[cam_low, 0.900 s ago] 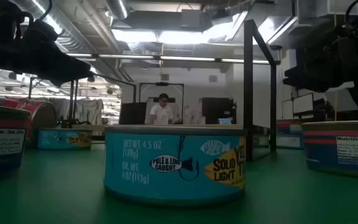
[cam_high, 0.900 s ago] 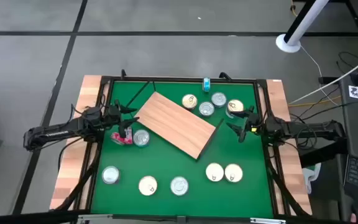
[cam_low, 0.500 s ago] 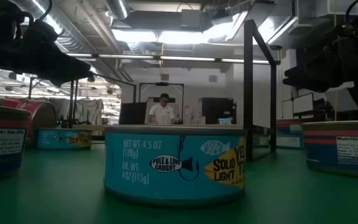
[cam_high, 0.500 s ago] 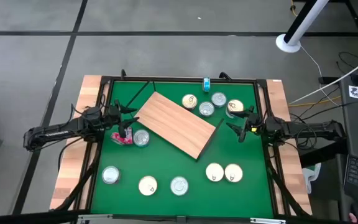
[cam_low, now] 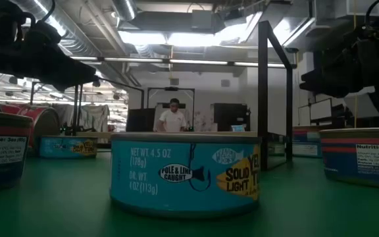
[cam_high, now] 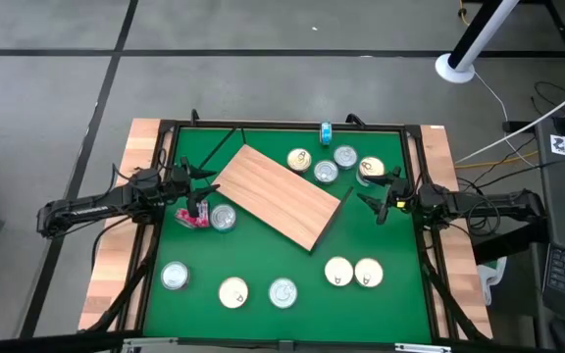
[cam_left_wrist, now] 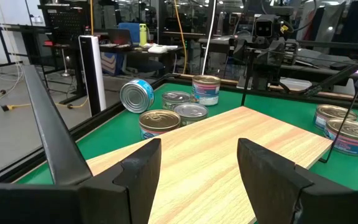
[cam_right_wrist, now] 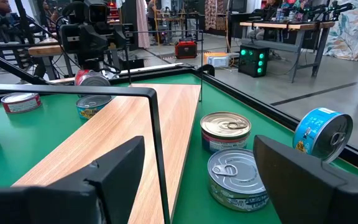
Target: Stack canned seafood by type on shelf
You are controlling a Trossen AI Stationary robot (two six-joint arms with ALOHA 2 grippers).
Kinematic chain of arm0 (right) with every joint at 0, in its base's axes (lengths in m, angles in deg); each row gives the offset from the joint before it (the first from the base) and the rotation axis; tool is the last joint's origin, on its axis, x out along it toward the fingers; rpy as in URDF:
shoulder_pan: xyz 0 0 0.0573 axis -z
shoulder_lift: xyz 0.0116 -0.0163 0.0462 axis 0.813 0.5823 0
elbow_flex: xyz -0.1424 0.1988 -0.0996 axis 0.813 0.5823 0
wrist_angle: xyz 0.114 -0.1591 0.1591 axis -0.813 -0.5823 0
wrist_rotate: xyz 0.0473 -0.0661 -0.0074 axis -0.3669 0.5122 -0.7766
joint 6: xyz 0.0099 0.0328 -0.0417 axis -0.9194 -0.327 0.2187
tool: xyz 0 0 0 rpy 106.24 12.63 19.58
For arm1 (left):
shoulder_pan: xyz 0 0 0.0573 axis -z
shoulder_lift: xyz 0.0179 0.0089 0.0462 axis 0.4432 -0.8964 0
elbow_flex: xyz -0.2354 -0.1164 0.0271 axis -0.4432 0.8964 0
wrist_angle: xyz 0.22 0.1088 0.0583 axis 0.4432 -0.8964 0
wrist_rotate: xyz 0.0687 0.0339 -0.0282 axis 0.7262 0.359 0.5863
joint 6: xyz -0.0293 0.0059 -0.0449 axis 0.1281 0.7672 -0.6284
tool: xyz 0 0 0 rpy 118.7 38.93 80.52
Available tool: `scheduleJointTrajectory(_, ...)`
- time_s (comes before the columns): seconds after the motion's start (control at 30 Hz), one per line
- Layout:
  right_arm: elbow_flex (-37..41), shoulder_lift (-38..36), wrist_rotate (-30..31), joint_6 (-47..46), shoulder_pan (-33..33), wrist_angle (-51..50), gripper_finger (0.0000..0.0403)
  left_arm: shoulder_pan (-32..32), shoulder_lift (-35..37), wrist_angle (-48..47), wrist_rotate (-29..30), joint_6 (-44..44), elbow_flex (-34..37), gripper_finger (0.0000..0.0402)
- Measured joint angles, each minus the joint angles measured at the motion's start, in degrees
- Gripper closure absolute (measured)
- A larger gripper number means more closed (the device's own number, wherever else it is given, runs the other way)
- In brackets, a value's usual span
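**On the shelf: nothing stacked yet**

Across the green mat (cam_high: 263, 255) the canned seafood lies scattered — four tins (cam_high: 327, 163) clustered beyond the far edge of the shelf (cam_high: 281, 196), a blue one on its side (cam_high: 326, 131) by the far rail, five along the near part of the mat (cam_high: 282, 292), and two at the left, a silver-lidded tin (cam_high: 223, 218) and a pink-red one (cam_high: 191, 218). The board lies flat and slantwise mid-table, bare as far as I can see, so sorting by type is all still to do.

Left gripper (cam_high: 202, 208) hangs by that left pair, fingers apart, empty. Right gripper (cam_high: 381, 208) waits off the board's right corner, likewise spread. A thin black rod (cam_right_wrist: 159, 174) crosses the right wrist view — possibly an obstacle.
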Motion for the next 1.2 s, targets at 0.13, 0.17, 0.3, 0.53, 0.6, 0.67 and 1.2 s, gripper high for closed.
scheduleJointTrajectory(0.13,0.0,-0.02,0.0,0.0,0.0,0.02,0.0104,0.01,-0.01,0.0,-0.01,-0.01,-0.01,0.0194)
scheduleJointTrajectory(0.17,0.0,-0.01,0.01,0.0,0.0,0.02,0.0104,0.01,-0.01,0.01,0.0,-0.01,0.0,0.0194)
scheduleJointTrajectory(0.3,0.0,0.0,0.02,0.02,0.0,0.0,0.0104,0.02,-0.02,0.0,-0.01,0.0,0.0,0.0194)
scheduleJointTrajectory(0.53,0.0,0.0,0.0,0.01,0.0,0.02,0.0104,0.02,0.0,0.0,-0.01,0.0,0.0,0.0194)
scheduleJointTrajectory(0.6,0.0,0.0,0.0,0.01,0.0,0.01,0.0104,0.0,0.0,0.01,0.0,0.0,0.0,0.0194)
scheduleJointTrajectory(0.67,0.0,-0.02,0.0,0.02,0.0,0.02,0.0104,0.02,-0.01,0.0,0.01,0.0,0.0,0.0194)
scheduleJointTrajectory(1.2,0.04,-0.02,0.0,-0.46,0.0,2.13,0.0104,0.02,-0.01,0.0,0.02,4.25,0.0,0.0194)
